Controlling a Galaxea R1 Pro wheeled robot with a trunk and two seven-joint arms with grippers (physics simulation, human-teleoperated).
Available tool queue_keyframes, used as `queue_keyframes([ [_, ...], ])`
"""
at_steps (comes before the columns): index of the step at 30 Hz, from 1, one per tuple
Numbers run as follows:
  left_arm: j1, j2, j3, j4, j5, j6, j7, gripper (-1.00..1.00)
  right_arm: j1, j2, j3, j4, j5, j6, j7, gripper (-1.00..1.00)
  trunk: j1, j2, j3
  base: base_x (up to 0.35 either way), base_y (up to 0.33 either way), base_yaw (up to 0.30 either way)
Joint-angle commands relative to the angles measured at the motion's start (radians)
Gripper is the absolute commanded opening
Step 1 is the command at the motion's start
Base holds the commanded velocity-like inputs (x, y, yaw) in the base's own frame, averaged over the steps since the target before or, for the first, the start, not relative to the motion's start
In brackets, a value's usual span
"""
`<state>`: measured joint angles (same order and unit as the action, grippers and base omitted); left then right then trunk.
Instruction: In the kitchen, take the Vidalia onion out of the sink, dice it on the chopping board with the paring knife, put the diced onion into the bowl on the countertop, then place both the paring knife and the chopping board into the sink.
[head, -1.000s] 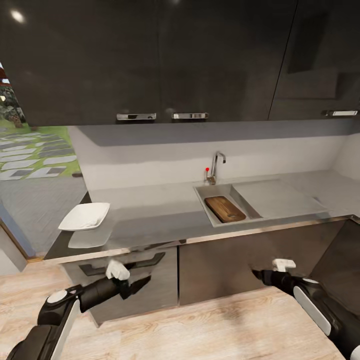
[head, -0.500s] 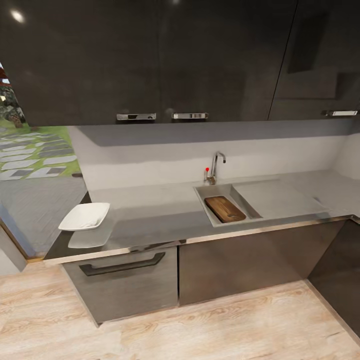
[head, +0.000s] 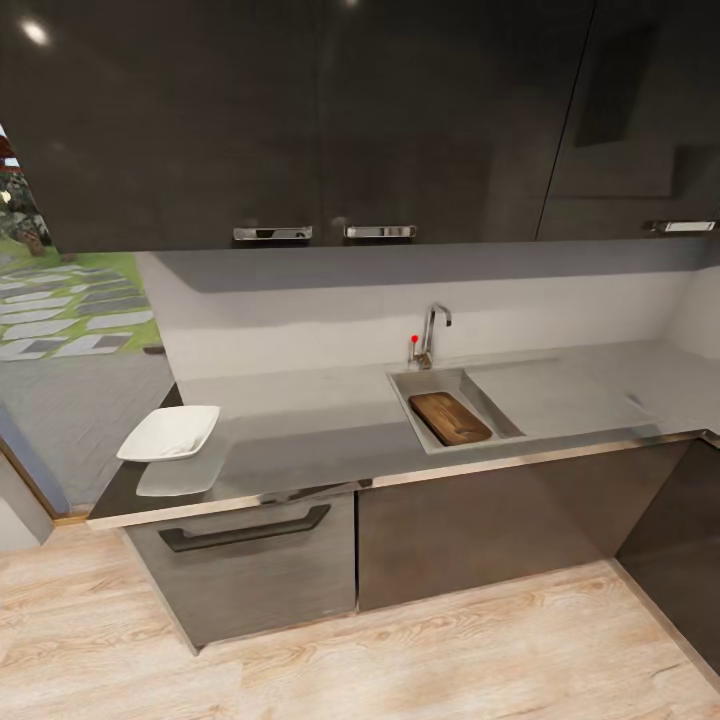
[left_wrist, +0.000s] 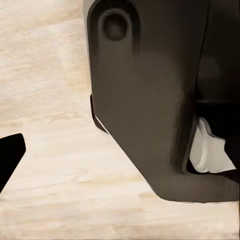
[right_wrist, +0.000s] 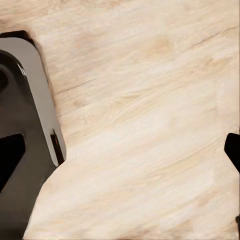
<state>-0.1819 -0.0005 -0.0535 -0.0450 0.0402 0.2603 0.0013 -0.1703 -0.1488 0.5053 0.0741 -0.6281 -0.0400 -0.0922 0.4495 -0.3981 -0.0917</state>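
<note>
Chopping board (head: 450, 418) lying inside sink (head: 420, 385); bowl (head: 169, 432) sitting at bench (head: 300, 430) far end, well apart. Wrist views facing wood-plank floor (right_wrist: 150, 125); jaws state: cannot tell.

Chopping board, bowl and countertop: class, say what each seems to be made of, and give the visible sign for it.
Chopping board: apparently wood, dark brown with faint grain, matte finish.
Bowl: plain white and smooth, perhaps ceramic or plastic; the look leaves that open.
Countertop: grey, glossy and steel-like, since it mirrors the bowl beneath it and has a bright metallic front edge.
</note>
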Motion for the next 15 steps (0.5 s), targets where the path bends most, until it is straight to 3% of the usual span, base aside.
queue_keyframes([
  [1,0.001,0.0,-0.006,0.003,0.004,0.024,0.002,1.0,0.01,0.008,0.007,0.002,-0.007,-0.004,-0.006,1.0,0.001,-0.002,-0.002,0.0,0.0,0.0],
  [5,0.046,-0.002,-0.005,0.02,0.005,0.066,0.009,1.0,0.073,0.055,0.007,0.003,-0.007,0.0,-0.029,1.0,0.001,-0.002,-0.002,0.0,0.0,0.0],
  [15,0.054,-0.019,-0.004,0.019,0.006,-0.023,0.009,1.0,0.082,0.064,0.009,0.0,-0.008,-0.009,-0.03,1.0,0.001,-0.002,-0.002,0.0,0.0,0.0],
])
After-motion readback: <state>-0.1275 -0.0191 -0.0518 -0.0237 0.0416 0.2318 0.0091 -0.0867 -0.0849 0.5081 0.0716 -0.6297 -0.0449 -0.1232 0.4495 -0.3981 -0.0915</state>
